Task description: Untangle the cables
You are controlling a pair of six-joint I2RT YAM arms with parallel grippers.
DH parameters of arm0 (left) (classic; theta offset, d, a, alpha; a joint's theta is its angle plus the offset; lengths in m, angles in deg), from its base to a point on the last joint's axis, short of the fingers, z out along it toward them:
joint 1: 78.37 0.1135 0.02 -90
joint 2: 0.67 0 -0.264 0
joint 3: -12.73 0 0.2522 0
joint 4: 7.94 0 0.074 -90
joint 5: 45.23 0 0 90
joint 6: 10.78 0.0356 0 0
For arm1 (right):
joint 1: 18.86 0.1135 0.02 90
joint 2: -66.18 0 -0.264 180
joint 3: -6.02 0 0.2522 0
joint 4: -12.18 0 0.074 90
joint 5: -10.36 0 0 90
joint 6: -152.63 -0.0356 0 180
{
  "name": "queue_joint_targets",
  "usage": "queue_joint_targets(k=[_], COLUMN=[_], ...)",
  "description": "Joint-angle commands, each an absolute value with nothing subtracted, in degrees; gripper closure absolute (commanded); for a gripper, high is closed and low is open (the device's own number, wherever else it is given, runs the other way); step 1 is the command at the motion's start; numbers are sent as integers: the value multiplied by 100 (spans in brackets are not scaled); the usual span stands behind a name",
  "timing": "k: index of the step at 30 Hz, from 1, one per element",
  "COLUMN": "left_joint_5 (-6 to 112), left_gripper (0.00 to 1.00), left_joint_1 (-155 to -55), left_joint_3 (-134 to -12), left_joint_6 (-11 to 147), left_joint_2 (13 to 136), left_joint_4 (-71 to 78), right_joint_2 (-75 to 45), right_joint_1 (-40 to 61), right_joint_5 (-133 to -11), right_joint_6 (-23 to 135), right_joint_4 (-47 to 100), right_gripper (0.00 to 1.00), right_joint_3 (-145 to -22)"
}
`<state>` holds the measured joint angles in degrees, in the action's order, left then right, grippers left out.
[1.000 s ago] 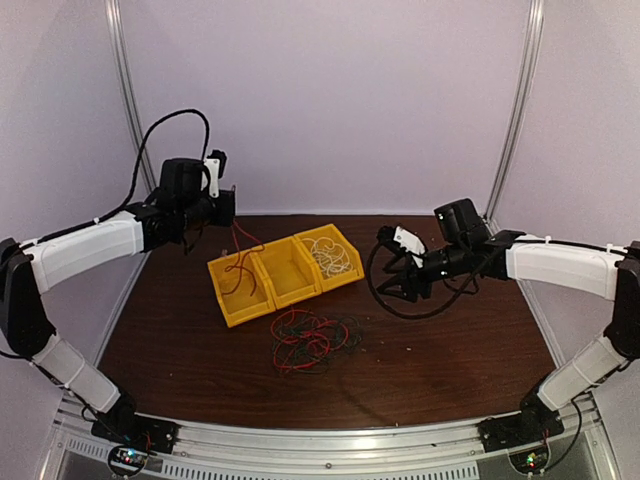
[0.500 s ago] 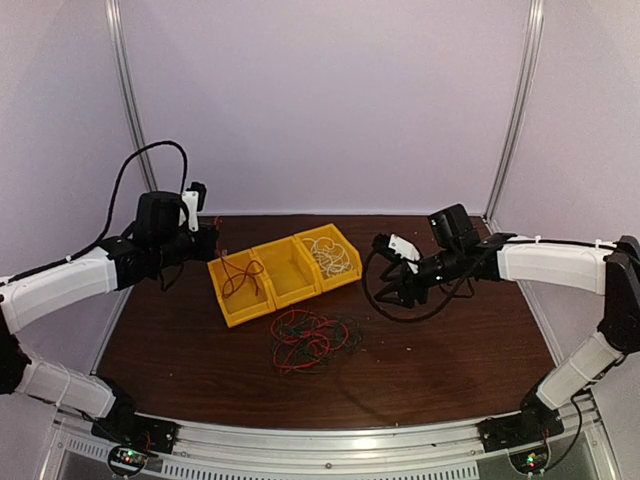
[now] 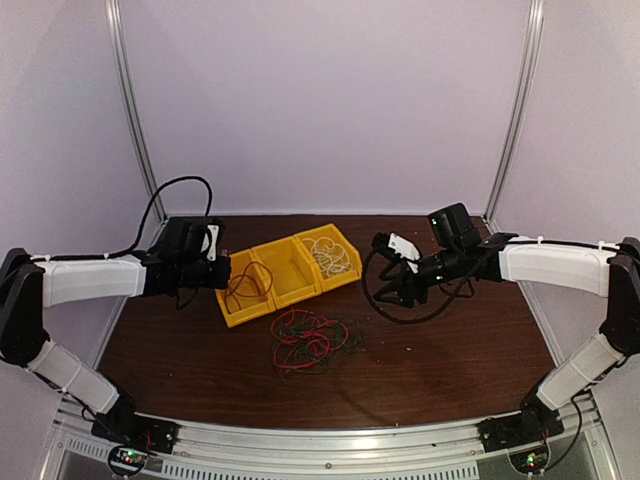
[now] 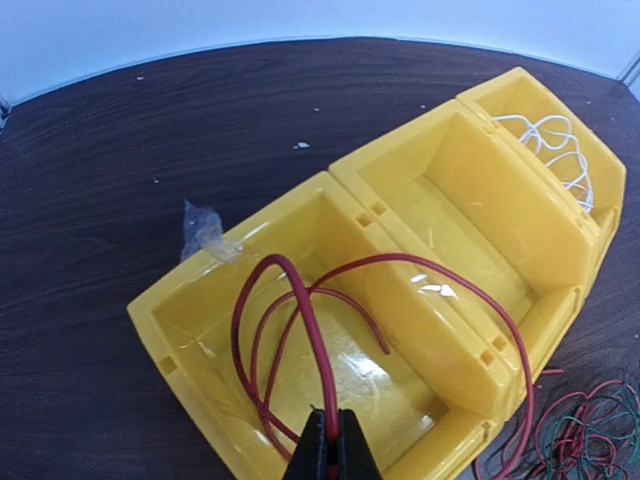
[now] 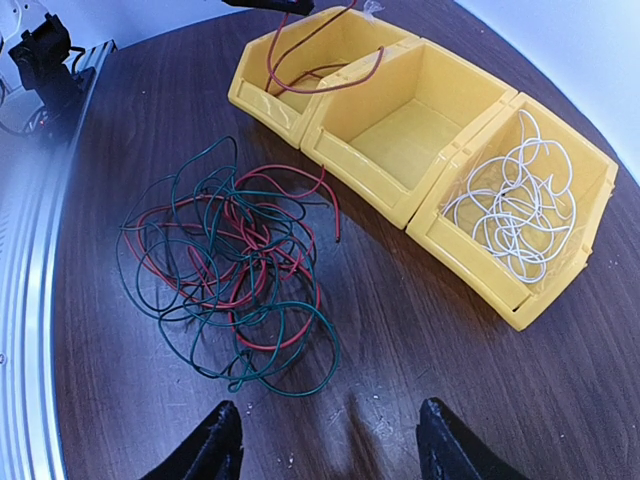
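Cables: red cable (image 4: pixel 300 320) pinched, tangle (image 5: pixel 230 270) on tabletop (image 5: pixel 400 330).
Your left end effector (image 4: pixel 329 425) clamps the red cable, which loops into the left bin (image 4: pixel 175 320). Your right end effector (image 5: pixel 328 410) stands spread near the red-and-green tangle lying before the bins. A white cable (image 5: pixel 510 220) lies in the right bin (image 5: pixel 470 265).

Left gripper (image 4: pixel 333 447) is pinching red cable (image 4: pixel 303 320) at bins' (image 5: pixel 365 180) left end; right gripper (image 5: pixel 328 445) is hovering, jaws apart, right of bins.
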<state>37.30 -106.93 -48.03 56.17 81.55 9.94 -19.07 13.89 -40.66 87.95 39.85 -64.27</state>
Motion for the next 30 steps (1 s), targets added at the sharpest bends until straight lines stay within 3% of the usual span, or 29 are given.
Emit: queue_joint_targets(k=[1,5,13,14,16,18,25,30], left_joint_5=[4896,5228,4467,4320,4256,4265,4107,4068], left_gripper=[100,100,100,96,70,60,49,47], left_joint_1=[-10751,-10788,-10791,-10791,-10791,-10803,-11129,-11585], left_joint_3=[-4689,-4778,-4913,-4980,-5113,-5179,-5526,-5837], left_joint_6=[5602,5498,5215,5226,5269,5303,5441,5437], left_joint_2=[8192,8633,8588,8559,8512,8367,7743,7832], left_joint_4=[80,170,639,842,1017,1046,1182,1509], right_joint_2=[-1822,-1872,-1851,-1862,-1890,-1905,-1909,-1946], right_joint_1=[1406,1416,1412,1413,1419,1423,1444,1446], right_joint_5=[-3990,-3956,-3966,-3959,-3939,-3930,-3951,-3955], right_joint_6=[8812,8812,8822,8814,8818,8812,8814,8817], right_joint_4=[3964,3990,3991,3991,3999,4008,4009,4017], right_gripper=[39,39,39,39,39,39,39,39], right_joint_3=[-6381,-6399,-6390,-6390,-6405,-6408,-6417,-6417])
